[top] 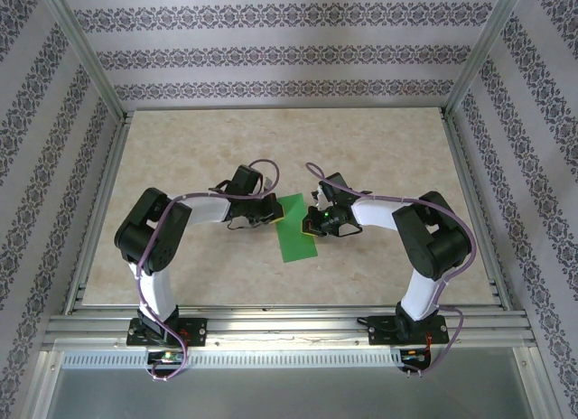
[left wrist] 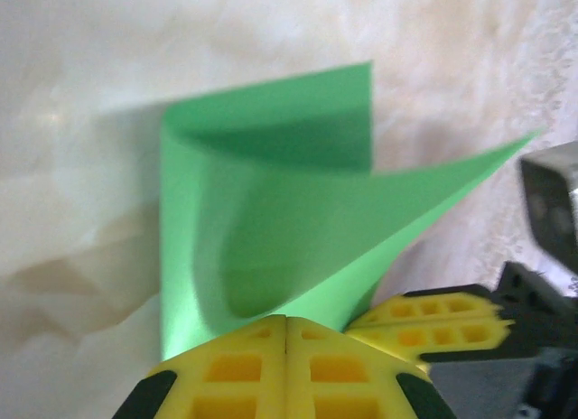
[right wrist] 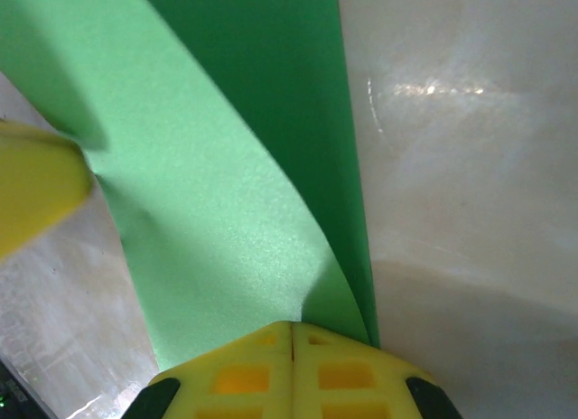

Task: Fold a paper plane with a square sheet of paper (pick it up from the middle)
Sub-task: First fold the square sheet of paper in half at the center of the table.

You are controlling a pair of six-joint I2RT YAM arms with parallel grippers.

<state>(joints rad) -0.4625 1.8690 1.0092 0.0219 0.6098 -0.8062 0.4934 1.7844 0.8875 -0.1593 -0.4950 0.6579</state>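
Presently the square sheet of paper lies near the middle of the table, between the two arms, bright green and plain. From above it reads as a narrow slanted strip, its far end under the two wrists and its near end flat on the table.

Left gripper: at the sheet's far left edge. In its own wrist view the yellow fingers are pressed together with no gap at the seam, and the paper runs straight down into their tips. The sheet is not flat at this point. One layer stands up in a curl on the left, and a second flap rises across it, ending in a sharp corner to the right.

Right gripper: just beside the left one, on the sheet's right edge. In its wrist view the fingers are likewise closed tight, and a green flap curves up off the table into their tips. A darker layer lies flat behind it, its straight edge resting on the pale table.

Both grippers are pinching the paper. The right gripper's fingers show at the lower right of the left wrist view, close to the left pair.
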